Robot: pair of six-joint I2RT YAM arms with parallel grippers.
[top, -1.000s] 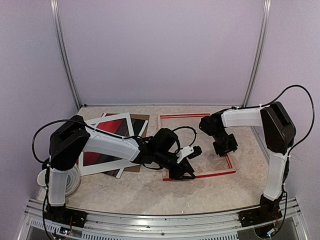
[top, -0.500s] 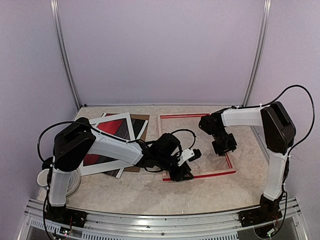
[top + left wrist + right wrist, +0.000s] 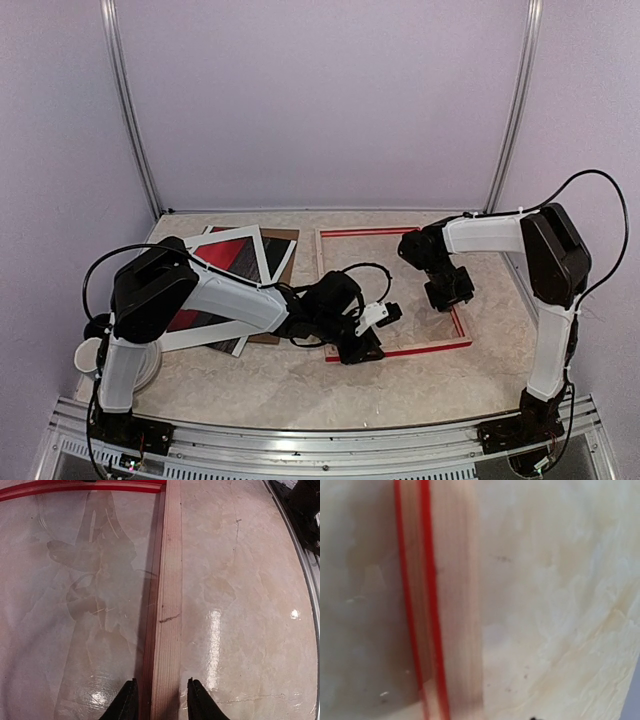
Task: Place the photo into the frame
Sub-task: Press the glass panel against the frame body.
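- the marbled tabletop (image 3: 300, 385) carries everything.
- the frame (image 3: 372, 232) lies flat toward 3 o'clock, and we see red and pale wood on its rails.
- the photo (image 3: 235, 255) lies toward 9 o'clock, outside the frame, on a brown board (image 3: 287, 240) and partly under the left arm.
- the left hand (image 3: 161, 702) straddles the frame's 6 o'clock rail, one finger on each side; we cannot tell if it pinches.
- the right hand (image 3: 452, 295) is over the 3 o'clock rail; we cannot tell its spread.

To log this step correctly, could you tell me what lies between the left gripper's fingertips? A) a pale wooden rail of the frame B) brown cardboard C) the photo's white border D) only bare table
A: the left wrist view shows the left gripper with one fingertip on each side of a pale wooden rail of the frame.
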